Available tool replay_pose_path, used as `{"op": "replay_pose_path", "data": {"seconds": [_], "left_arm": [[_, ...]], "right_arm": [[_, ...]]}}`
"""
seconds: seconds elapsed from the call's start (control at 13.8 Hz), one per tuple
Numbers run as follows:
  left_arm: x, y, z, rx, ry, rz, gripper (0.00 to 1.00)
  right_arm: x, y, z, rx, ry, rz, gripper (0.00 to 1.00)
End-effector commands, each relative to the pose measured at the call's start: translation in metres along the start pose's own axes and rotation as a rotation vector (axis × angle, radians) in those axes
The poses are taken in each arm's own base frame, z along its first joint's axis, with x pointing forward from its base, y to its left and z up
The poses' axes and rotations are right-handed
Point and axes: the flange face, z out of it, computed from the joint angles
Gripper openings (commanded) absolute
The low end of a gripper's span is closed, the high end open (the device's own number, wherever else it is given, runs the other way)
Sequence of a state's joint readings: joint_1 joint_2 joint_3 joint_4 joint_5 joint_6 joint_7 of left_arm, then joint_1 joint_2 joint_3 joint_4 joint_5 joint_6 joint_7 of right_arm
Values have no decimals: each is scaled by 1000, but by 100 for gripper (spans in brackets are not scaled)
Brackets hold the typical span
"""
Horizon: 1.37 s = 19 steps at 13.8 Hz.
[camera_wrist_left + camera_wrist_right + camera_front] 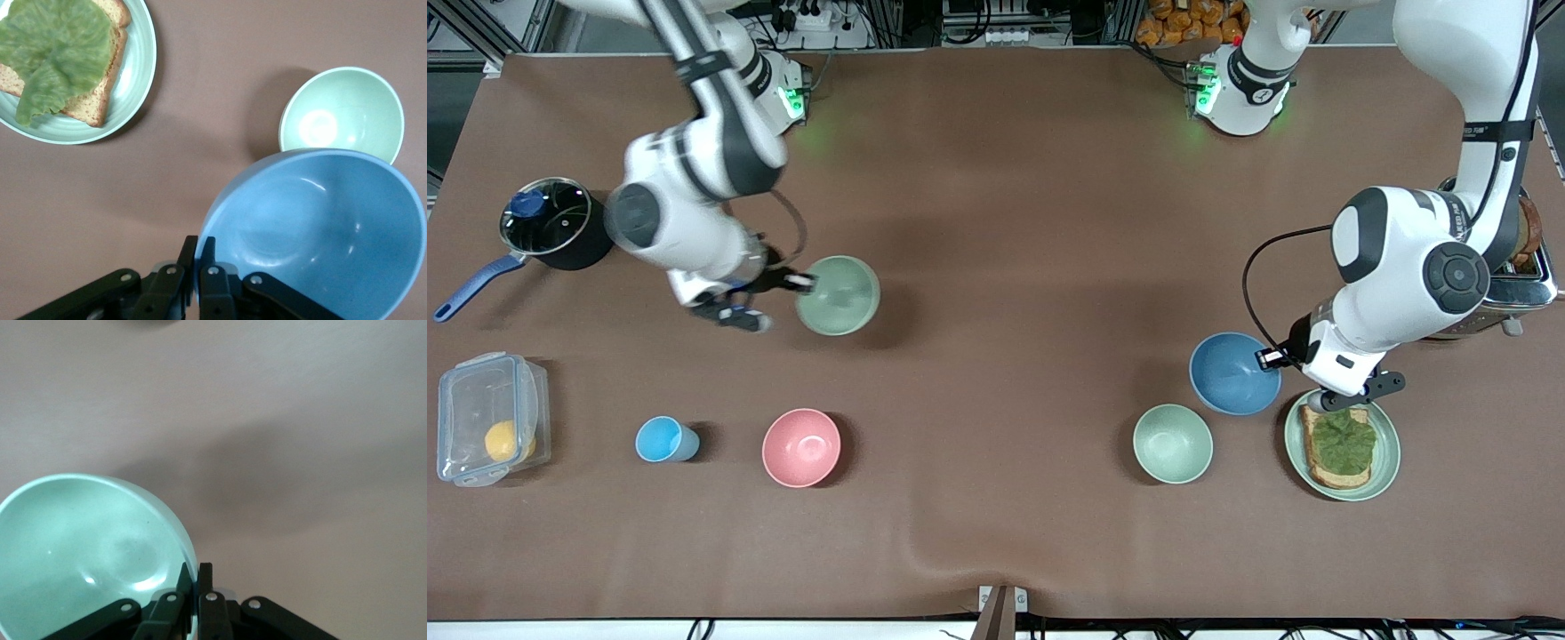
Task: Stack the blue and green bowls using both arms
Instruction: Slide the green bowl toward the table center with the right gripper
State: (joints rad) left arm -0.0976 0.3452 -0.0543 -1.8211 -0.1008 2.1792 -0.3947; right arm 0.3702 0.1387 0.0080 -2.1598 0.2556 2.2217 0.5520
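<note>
Pinching rims: left hand (198,257) blue bowl (320,233), right hand (193,581) green bowl (87,553)

Brown cloth covers the table (1032,222), w/ a raised wrinkle near the front-camera edge. Along the edge by the bases: metal frame bars (507,22), a power strip (809,18) and black cables. Light is even, shadows soft.
</note>
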Motion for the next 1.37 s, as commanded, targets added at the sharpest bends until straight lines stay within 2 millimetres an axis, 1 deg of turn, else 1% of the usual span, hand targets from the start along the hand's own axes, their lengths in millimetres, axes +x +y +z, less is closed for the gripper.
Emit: {"op": "replay_pose_path", "data": {"seconds": [0.0, 0.14, 0.29, 0.36, 0.51, 0.58, 0.65, 0.8, 0.94, 1.09, 1.16, 1.3], "left_arm": [[1, 5, -1, -15, -15, -39, 0], [1, 5, 4, -12, -22, -50, 0], [1, 5, 4, -12, -22, -51, 0], [1, 5, 5, -12, -23, -51, 0], [1, 6, 6, -11, -25, -51, 0], [-1, 10, 6, -11, -26, -45, 0], [-1, 10, 8, -9, -28, -45, 0], [-1, 10, 9, -8, -30, -44, 0], [-1, 10, 9, -8, -30, -44, 0], [-1, 10, 9, -8, -30, -50, 0], [-2, 11, 9, -8, -30, -54, 0], [-7, 21, 11, -5, -31, -52, 0]], "right_arm": [[-32, -41, 15, 11, 24, 84, 0], [-54, -65, 34, 20, 48, 103, 0], [-76, -90, 55, 30, 70, 136, 0], [-86, -101, 63, 44, 85, 147, 0], [-100, -113, 78, 51, 96, 158, 0], [-107, -116, 86, 48, 97, 157, 0], [-108, -114, 92, 50, 103, 166, 0], [-120, -113, 110, 59, 120, 167, 0], [-132, -119, 123, 58, 123, 184, 0], [-134, -121, 131, 63, 129, 194, 0], [-140, -124, 133, 63, 128, 197, 0], [-148, -128, 134, 65, 127, 206, 0]]}}
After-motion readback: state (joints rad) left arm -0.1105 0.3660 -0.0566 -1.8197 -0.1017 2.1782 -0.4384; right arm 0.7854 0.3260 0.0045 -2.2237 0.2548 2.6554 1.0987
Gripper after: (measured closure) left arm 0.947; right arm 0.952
